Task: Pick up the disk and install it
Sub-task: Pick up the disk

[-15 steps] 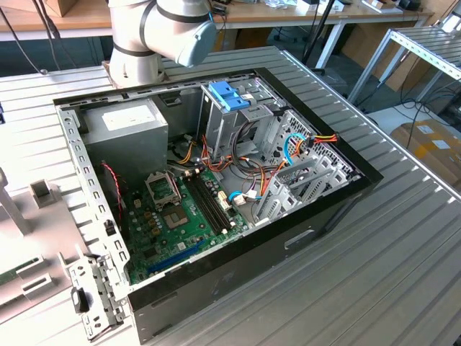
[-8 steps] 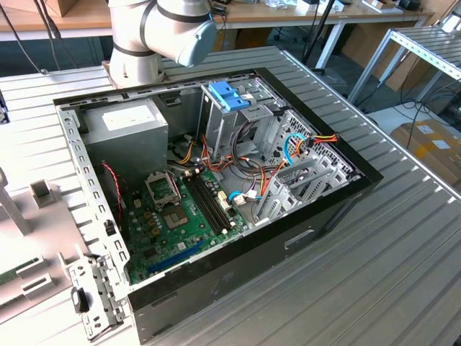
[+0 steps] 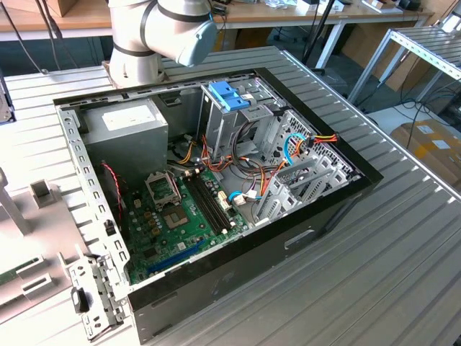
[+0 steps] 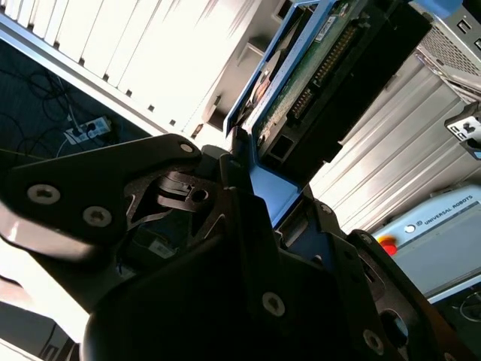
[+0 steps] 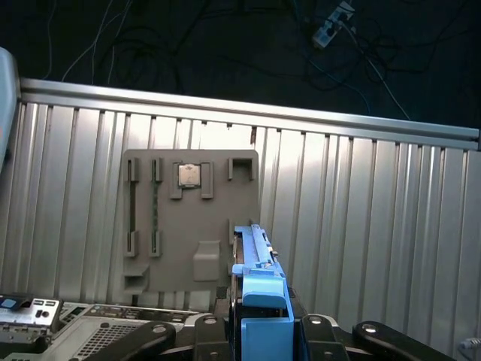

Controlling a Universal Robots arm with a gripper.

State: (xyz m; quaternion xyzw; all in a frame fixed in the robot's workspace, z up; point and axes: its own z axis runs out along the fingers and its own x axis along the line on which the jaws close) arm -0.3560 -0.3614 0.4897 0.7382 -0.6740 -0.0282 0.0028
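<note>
Over one ribbed worktop, beside one open computer case and toward the edge carrying one grey tray, held one disk edge-on, clamped by its blue side pieces in one hand, and risked, to my mind, slipping or jamming on the drive cage if tilted.
</note>
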